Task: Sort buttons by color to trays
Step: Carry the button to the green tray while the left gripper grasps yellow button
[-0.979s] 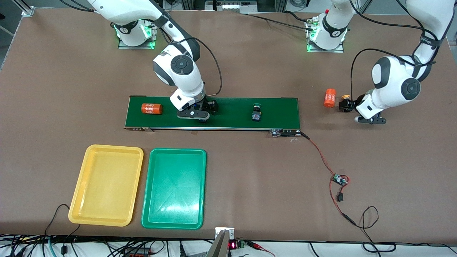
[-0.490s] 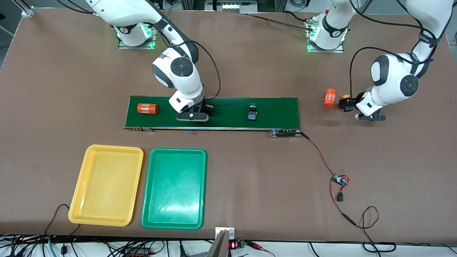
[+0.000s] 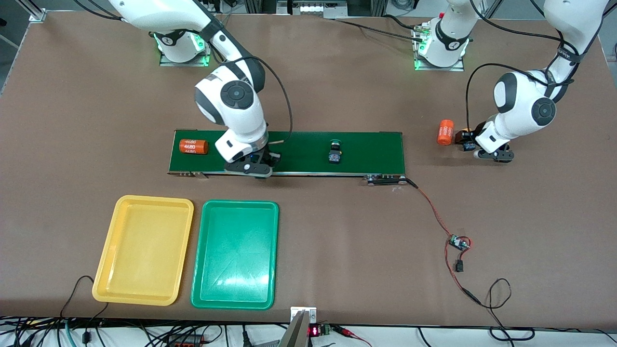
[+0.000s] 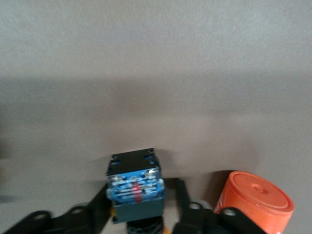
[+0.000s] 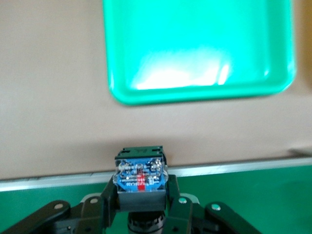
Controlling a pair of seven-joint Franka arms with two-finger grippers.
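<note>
The right end effector [image 3: 249, 167] sits at the conveyor belt's [image 3: 371, 144] edge nearest the front camera, clenched on a button [image 5: 140, 178] whose black-and-blue terminal block shows between its fingers; the cap colour is hidden. Bare counter [image 3: 337, 231] lies open between that belt edge and the two trays, a yellow tray [image 3: 111, 250] toward the right arm's end and a green tray [image 3: 209, 289] just beside it, both holding nothing. The left end effector [image 3: 470, 147] is low at the counter toward the left arm's end, off the belt, its fingers [image 4: 187, 207] flanking a second button [image 4: 135, 185], closing around it but not yet gripping it. An orange cylinder [image 3: 445, 132] stands right beside that button, leaving little room there. A third button [image 3: 334, 153], green-capped, lies alone mid-belt with free belt around it. A second orange cylinder [image 3: 193, 146] lies at the belt's end toward the right arm. Three buttons, two cylinders and two trays are visible.
</note>
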